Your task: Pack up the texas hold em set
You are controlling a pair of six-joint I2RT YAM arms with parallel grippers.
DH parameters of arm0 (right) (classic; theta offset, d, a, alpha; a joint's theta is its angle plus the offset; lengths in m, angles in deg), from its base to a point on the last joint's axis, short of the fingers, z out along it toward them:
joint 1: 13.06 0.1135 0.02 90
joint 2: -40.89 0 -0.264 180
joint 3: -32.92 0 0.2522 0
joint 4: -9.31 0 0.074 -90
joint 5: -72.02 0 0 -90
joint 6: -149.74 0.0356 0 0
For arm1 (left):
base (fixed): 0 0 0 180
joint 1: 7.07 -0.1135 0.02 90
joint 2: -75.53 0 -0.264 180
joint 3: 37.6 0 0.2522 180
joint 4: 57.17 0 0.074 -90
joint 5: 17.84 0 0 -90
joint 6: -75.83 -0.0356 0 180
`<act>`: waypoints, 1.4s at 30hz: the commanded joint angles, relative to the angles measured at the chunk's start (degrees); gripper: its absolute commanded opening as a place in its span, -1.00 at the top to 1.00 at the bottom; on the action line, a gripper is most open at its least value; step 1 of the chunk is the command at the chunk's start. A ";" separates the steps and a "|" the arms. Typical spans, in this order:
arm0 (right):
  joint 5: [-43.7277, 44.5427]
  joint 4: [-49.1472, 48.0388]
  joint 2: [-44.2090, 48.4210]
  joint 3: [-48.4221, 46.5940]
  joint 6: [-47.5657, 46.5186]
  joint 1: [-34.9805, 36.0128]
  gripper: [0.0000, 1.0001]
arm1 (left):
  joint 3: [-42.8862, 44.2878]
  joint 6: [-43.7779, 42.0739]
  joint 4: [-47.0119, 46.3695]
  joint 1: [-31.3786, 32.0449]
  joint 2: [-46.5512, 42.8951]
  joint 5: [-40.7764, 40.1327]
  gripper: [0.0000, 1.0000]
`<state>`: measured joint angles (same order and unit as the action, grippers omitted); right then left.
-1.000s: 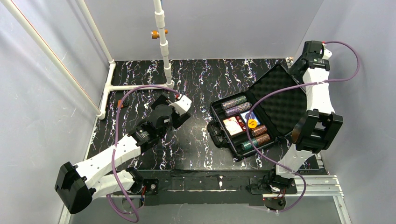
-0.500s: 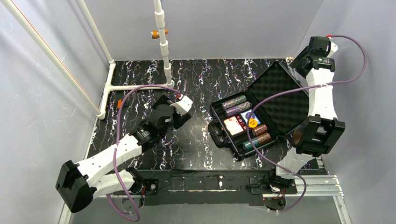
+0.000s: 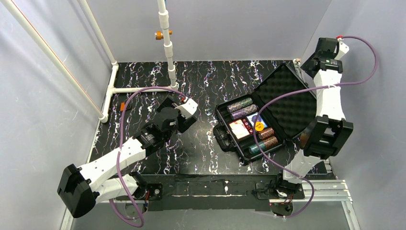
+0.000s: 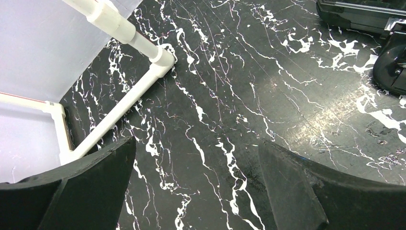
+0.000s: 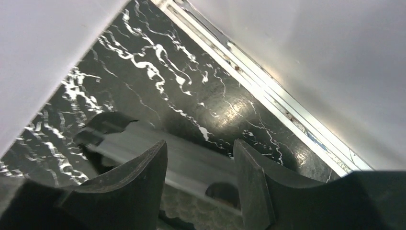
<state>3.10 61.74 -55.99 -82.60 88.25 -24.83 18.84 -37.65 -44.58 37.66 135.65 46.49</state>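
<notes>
The black case point(image 3: 219, 120) lies open right of centre, with chip stacks point(image 3: 241, 104), a red card deck point(image 3: 238, 128), a blue deck point(image 3: 253, 118), red dice point(image 3: 246, 123) and a yellow button point(image 3: 259, 126) in its tray. Its foam-lined lid point(image 3: 285, 98) leans back toward the right. My right gripper point(image 3: 309, 64) hangs open at the lid's far top corner. In the right wrist view point(image 5: 200, 143) the lid's grey rim point(image 5: 191, 160) shows blurred between the fingers. My left gripper point(image 3: 181, 106) is wide open and holds nothing point(image 4: 196, 143) above bare table, left of the case point(image 4: 359, 12).
A white pipe frame point(image 3: 167, 43) with an orange clamp point(image 3: 163, 34) stands at the back left, its base pipe point(image 4: 139, 91) ahead of the left gripper. A metal rail point(image 5: 268, 96) runs along the right wall behind the lid. The case handle point(image 4: 390, 62) faces left.
The right wrist has moved up and toward the back right corner, behind the lid's top edge, and its jaws have narrowed a little. The left arm and the case have not moved.
</notes>
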 commanded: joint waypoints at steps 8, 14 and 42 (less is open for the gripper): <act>1.27 -2.98 -1.61 3.07 -0.24 -0.99 0.02 | 0.65 1.59 0.46 -0.06 -0.44 1.31 -0.97; -1.11 -4.46 -0.50 8.95 1.13 -1.69 0.02 | 0.57 1.60 0.54 -0.06 -0.28 1.18 -0.97; -27.93 -1.44 6.33 17.61 -2.00 -2.38 0.16 | 0.74 1.51 0.73 0.02 -0.28 1.24 -0.97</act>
<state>-15.23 54.60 -50.92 -68.39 86.26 -29.07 18.84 -36.65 -44.18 37.66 135.81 47.61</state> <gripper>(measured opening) 0.430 0.983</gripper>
